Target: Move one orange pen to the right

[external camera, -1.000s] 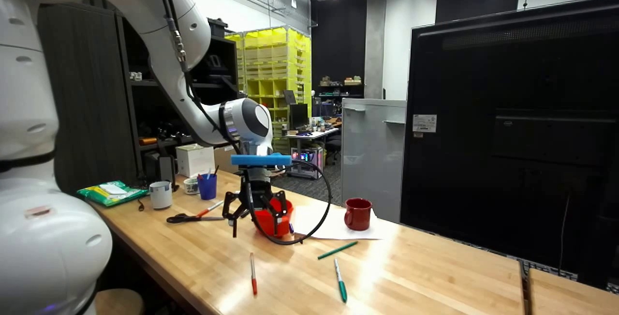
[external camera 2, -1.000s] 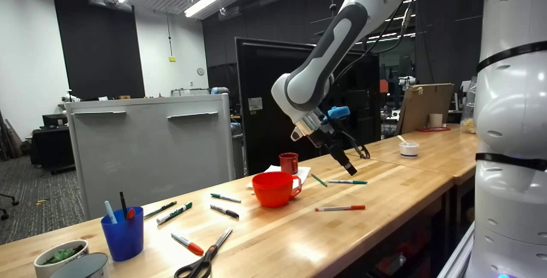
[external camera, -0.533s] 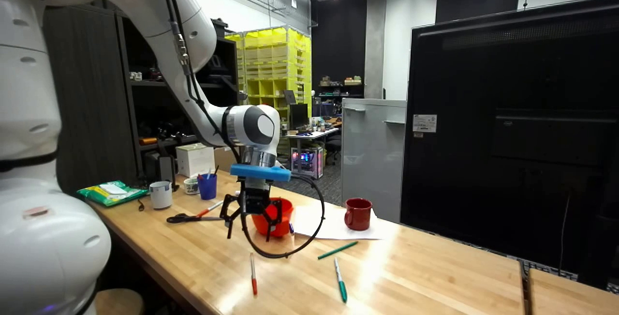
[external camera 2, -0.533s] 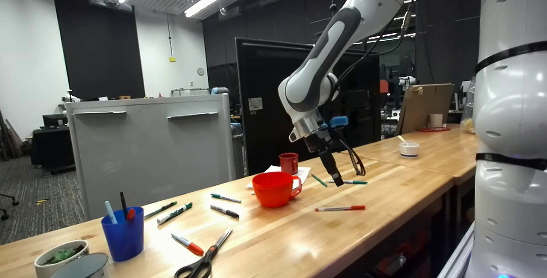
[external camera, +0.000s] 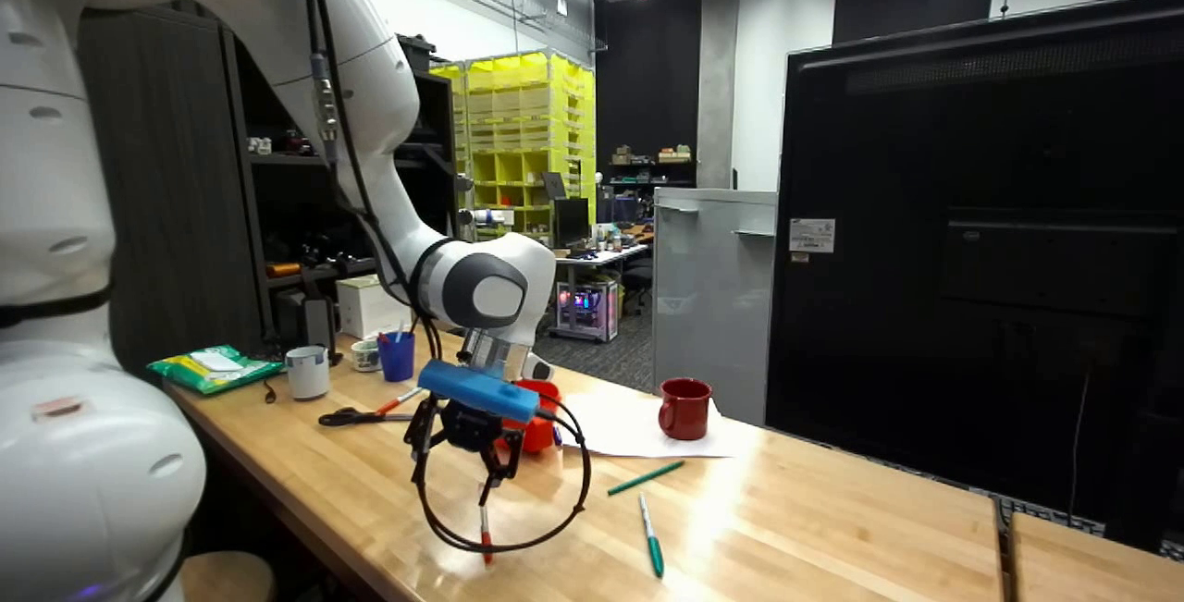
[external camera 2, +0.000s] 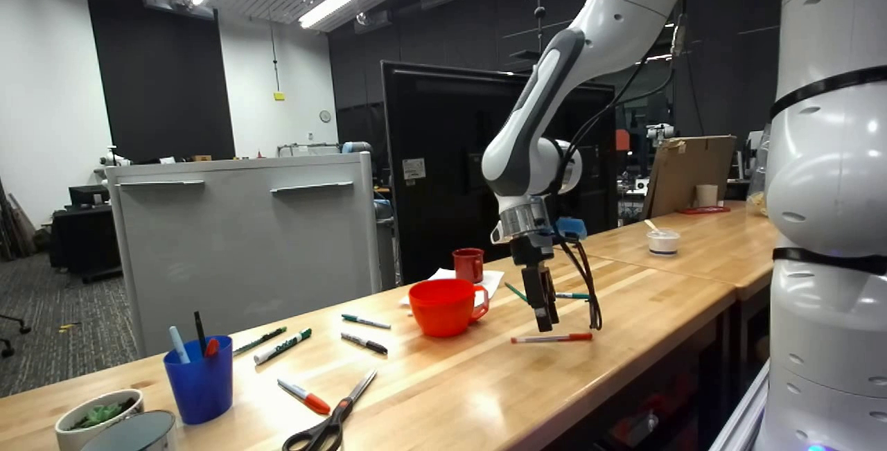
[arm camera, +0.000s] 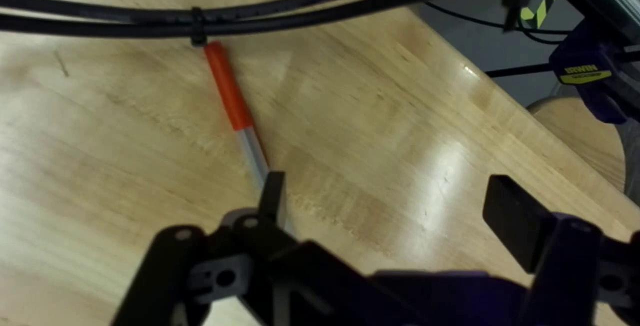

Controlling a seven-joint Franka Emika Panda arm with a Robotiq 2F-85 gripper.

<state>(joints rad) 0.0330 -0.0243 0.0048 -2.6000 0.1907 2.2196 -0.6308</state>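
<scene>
Orange pen (arm camera: pixel 248 139): axis diagonal, cap (arm camera: pixel 228 86) upper left in wrist view; jaws spread.

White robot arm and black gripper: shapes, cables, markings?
Glossy white, rounded arm with dark grey panels, black bands. Zip-tied black cables loop near a bright blue block and silver metal wrist collar. Black two-fingered gripper, flat-faced pads. No readable lettering.

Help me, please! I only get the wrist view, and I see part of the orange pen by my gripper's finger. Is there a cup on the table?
Observer: Yes, a big red cup stands upright near the orange pen.
Operator: Cool! Any other pens?
Observer: Yes, a white and green pen lies apart from yours.
Operator: Anything sharp?
Observer: Yes, scissors lie on the table too.
</scene>
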